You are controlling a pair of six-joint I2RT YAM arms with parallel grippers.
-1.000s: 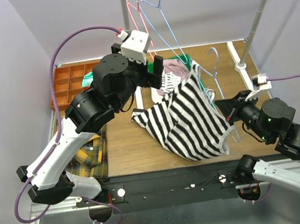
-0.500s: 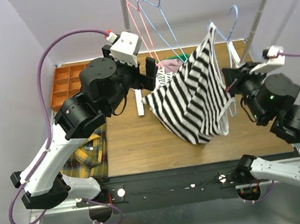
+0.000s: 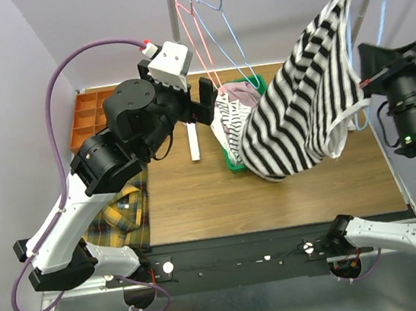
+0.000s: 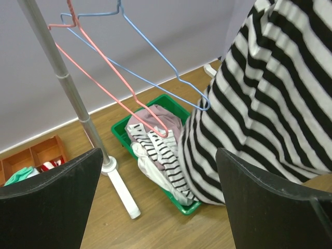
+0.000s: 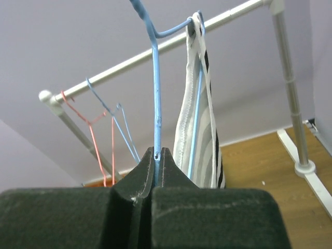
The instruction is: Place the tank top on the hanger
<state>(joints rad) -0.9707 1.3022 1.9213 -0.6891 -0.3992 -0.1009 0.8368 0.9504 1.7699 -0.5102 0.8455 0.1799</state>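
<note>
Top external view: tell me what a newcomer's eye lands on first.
The zebra-striped tank top hangs high at the right from the light-blue hanger, whose wire the right gripper pinches with shut jaws. At the left, the left gripper stands wide open, facing a green bin heaped with clothes.

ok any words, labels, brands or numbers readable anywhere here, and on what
None can be read in any view.
The tank top shows only stripes, no print or tag.
The hanger is bare wire.
The green bin and the clothes in it show no lettering.
</note>
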